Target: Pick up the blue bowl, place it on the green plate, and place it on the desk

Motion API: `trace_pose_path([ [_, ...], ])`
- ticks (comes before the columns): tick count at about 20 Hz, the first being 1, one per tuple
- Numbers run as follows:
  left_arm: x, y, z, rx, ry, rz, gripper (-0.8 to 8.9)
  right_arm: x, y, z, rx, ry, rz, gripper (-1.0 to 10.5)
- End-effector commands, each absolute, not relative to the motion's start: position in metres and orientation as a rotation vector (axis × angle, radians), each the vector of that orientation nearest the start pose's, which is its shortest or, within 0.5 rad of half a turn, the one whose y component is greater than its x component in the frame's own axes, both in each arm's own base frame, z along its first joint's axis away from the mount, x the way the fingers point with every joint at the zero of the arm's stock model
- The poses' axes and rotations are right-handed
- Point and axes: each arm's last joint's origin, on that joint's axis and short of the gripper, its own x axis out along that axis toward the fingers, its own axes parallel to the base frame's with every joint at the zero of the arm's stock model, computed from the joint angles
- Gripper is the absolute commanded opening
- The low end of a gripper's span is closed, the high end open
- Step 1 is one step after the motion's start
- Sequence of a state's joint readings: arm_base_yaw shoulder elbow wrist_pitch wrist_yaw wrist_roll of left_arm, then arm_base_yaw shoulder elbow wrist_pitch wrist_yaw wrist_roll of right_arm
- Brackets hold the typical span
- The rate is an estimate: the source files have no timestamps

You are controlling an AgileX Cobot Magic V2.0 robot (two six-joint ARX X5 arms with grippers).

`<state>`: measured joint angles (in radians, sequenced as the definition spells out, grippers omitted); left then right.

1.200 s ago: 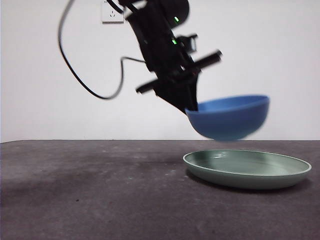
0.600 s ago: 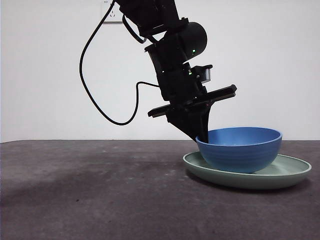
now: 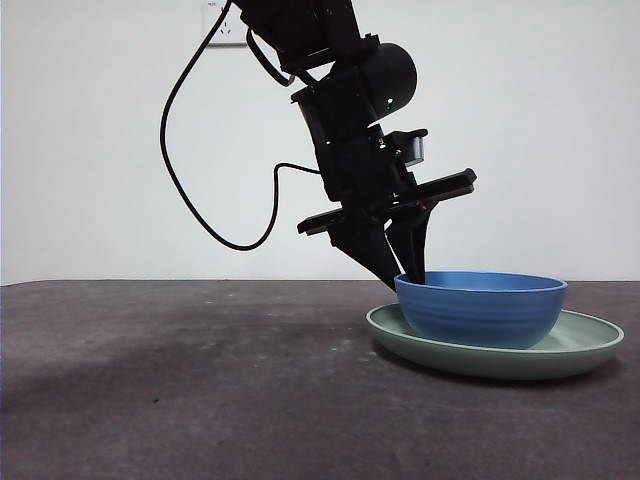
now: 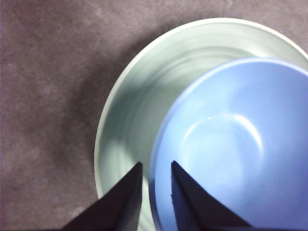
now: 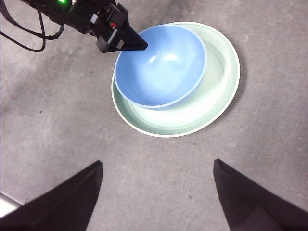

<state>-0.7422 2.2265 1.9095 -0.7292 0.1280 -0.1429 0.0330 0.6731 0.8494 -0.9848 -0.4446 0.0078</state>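
The front camera sits low, level with the desk (image 3: pixel 180 380). The left wrist camera looks straight down, very close; the right's looks down from higher. All three share the blue bowl (image 3: pixel 481 308) on the green plate (image 3: pixel 590 340).

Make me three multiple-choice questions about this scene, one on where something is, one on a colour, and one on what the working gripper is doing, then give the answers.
1. Where is the bowl?
A. On the desk beside the plate
B. Resting in the plate
C. Held in the air above the plate

2. What colour is the plate?
A. Pale green
B. Red
C. Black

3. How does the left gripper stand?
A. Far off from the bowl
B. Clamped on the plate's rim
C. Jaws slightly parted, one on each side of the bowl's rim

Answers:
1. B: the front view shows the bowl sitting level inside the plate, off-centre toward the arm.
2. A: the plate reads pale green against the dark desk.
3. C: the left wrist view shows the left gripper with a gap between its jaws and the blue rim running through it. The right gripper waits open above.
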Motion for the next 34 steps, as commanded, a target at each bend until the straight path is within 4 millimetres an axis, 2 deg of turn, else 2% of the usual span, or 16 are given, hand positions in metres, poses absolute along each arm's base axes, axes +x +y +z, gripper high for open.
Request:
trace_pose_path([
  [1, 0.353, -0.333, 0.214, 0.208, 1.053, -0.725, 2.19, 0.109, 0.016, 0.307, 0.181, 0.788, 0.449, 3.7],
  [5, 0.351, -0.317, 0.254, 0.171, 0.976, -0.723, 2.44, 0.109, 0.016, 0.307, 0.180, 0.787, 0.448, 3.7],
  [9, 0.339, -0.286, 0.321, 0.114, 0.847, -0.718, 2.44, 0.109, 0.016, 0.307, 0.180, 0.787, 0.449, 3.7],
  [14, 0.310, -0.225, 0.404, 0.061, 0.668, -0.696, 2.43, 0.109, 0.016, 0.307, 0.179, 0.787, 0.448, 3.7],
  [16, 0.298, -0.199, 0.426, 0.035, 0.631, -0.697, 2.44, 0.109, 0.016, 0.307, 0.180, 0.787, 0.449, 3.7],
  [18, 0.288, -0.176, 0.437, 0.028, 0.632, -0.678, 2.44, 0.109, 0.016, 0.307, 0.179, 0.786, 0.449, 3.7],
  [20, 0.278, -0.159, 0.436, 0.031, 0.653, -0.673, 2.44, 0.109, 0.016, 0.307, 0.179, 0.786, 0.449, 3.7],
  [23, 0.260, -0.143, 0.418, 0.017, 0.670, -0.685, 2.43, 0.109, 0.016, 0.307, 0.180, 0.786, 0.449, 3.7],
  [28, 0.223, -0.127, 0.374, 0.004, 0.710, -0.812, 2.44, 0.109, 0.016, 0.307, 0.179, 0.786, 0.449, 3.7],
  [34, 0.190, -0.115, 0.321, -0.010, 0.793, -0.957, 2.44, 0.109, 0.016, 0.307, 0.180, 0.787, 0.449, 3.7],
])
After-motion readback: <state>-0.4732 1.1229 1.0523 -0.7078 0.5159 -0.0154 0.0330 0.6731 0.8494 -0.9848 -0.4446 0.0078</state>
